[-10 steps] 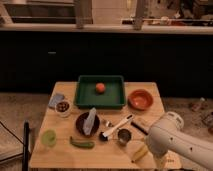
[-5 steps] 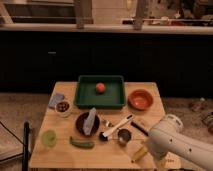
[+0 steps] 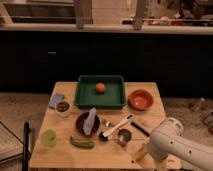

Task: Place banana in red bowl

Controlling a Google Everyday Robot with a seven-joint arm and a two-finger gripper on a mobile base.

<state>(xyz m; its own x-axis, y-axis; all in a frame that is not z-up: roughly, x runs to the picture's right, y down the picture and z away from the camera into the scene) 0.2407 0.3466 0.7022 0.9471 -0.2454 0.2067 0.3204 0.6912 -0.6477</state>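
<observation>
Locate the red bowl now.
Camera view: the red bowl sits at the right of the table, just right of the green tray; the pincer is hidden behind the arm at front right, by the banana.

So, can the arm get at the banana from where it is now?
Probably yes. The banana lies at the table's front right edge, right beside the arm, with nothing visible between them. The claw itself is hidden behind the arm there.
</observation>
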